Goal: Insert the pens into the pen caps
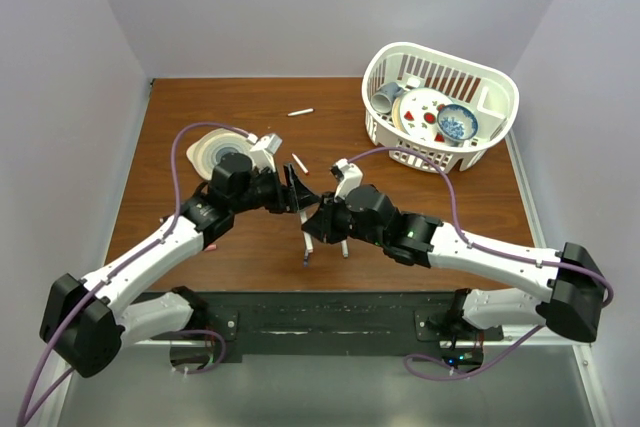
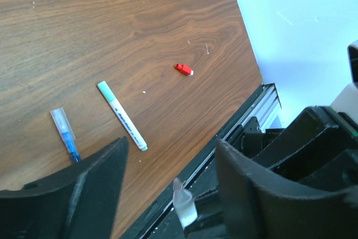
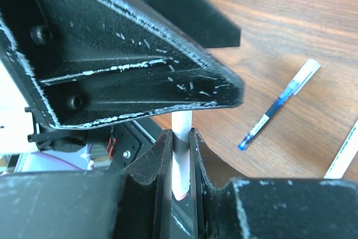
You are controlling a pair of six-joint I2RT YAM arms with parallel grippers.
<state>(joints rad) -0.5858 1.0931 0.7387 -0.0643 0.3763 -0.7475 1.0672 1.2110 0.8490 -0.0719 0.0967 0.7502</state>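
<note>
I hold a white pen (image 3: 182, 166) clamped in the right claw (image 3: 180, 144). The left claw (image 2: 170, 155) stands open. A red cap (image 2: 183, 69) lies loose ahead of it, so capping is not yet done.

My wooden table (image 1: 200, 97): white dish basket (image 1: 440, 46) upper right, white pen (image 1: 300, 112) top centre, second white pen (image 1: 299, 162) mid-frame. In my left wrist view: green-capped pen (image 2: 122, 116), blue pen (image 2: 66, 132), red cap (image 2: 184, 69).

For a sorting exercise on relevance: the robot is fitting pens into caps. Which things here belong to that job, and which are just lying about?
Job: white pen in right gripper, green-ended marker, blue pen, red cap.
Lying about: white dish basket, spotted plate, blue patterned bowl.
</note>
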